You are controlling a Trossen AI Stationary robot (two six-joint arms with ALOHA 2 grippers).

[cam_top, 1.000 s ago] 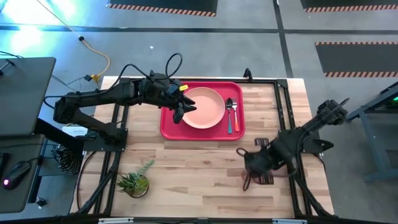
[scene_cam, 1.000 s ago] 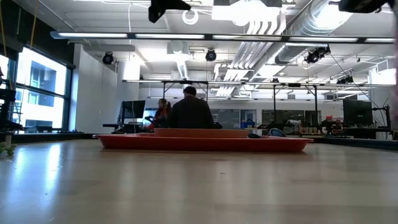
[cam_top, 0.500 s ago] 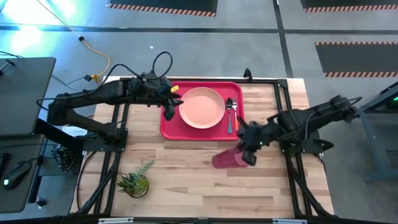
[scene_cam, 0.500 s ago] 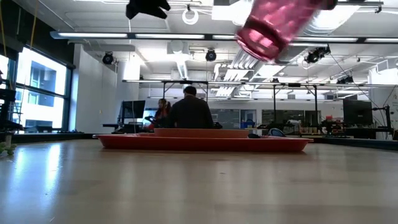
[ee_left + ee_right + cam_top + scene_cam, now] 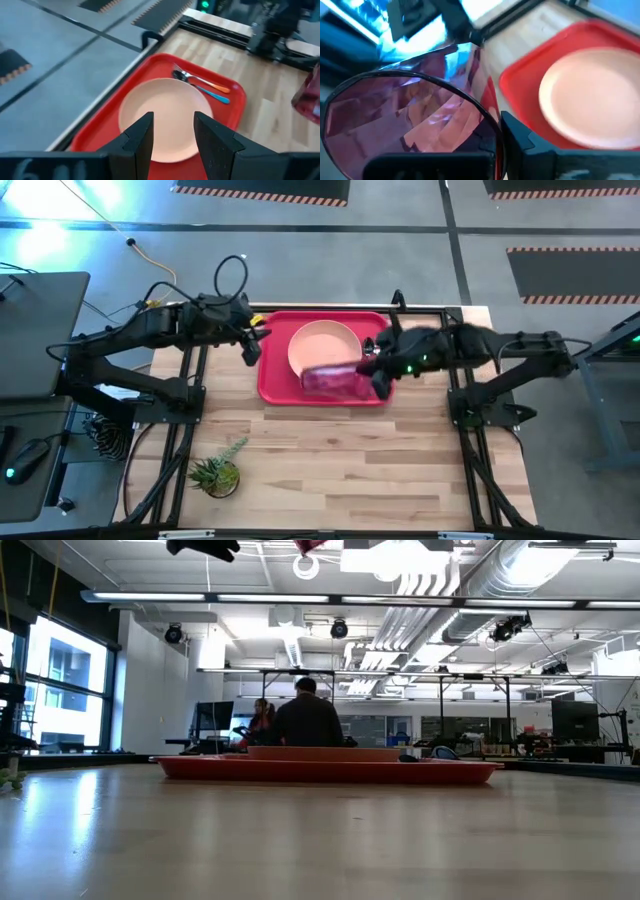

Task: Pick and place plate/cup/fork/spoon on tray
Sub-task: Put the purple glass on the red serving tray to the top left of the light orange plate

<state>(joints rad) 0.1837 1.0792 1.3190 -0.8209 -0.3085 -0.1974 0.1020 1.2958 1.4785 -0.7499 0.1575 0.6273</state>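
I've got the right end effector (image 5: 372, 372) clamped on the cup (image 5: 331, 379), sideways over the tray (image 5: 274, 382) at the plate's (image 5: 320, 346) five o'clock, ready to set down; left end effector (image 5: 250, 346) waits apart at nine o'clock.

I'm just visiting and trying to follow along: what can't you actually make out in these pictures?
- Fork and spoon: in the high view, the right claw and the cup it carries cover them.
- Cup in the low view: cut off by the top edge.
- Plate in the low view: mostly hidden behind the tray rim.
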